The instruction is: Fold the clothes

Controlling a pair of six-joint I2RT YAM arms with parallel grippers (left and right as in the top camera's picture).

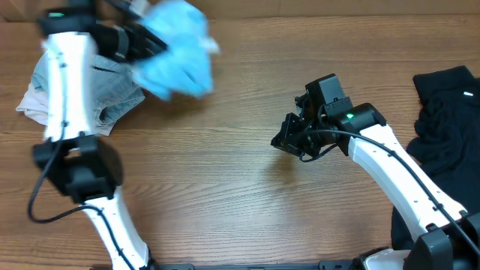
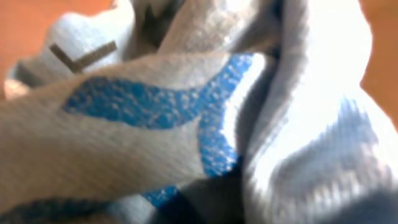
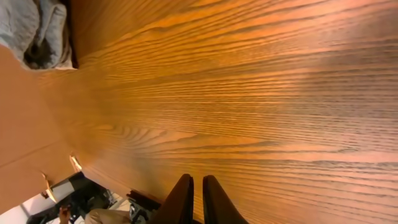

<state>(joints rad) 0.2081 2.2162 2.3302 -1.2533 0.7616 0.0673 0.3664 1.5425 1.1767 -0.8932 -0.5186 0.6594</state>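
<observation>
The sky-blue T-shirt [image 1: 176,52] hangs bunched and blurred above the table's far left. My left gripper [image 1: 150,41] is shut on it and holds it up. In the left wrist view the shirt's cloth with blue printed shapes [image 2: 186,106] fills the frame and hides the fingers. My right gripper [image 1: 285,142] hovers over the bare table middle, shut and empty; its two dark fingers [image 3: 196,186] are nearly touching. A black garment [image 1: 446,124] lies crumpled at the right edge. Pale denim shorts [image 1: 116,94] lie at the far left beside beige cloth [image 1: 30,97].
The wooden table [image 1: 225,187] stretches between the two arms. The left arm's white link [image 1: 64,82] crosses over the shorts. A grey cloth pile [image 3: 37,31] shows at the top left of the right wrist view.
</observation>
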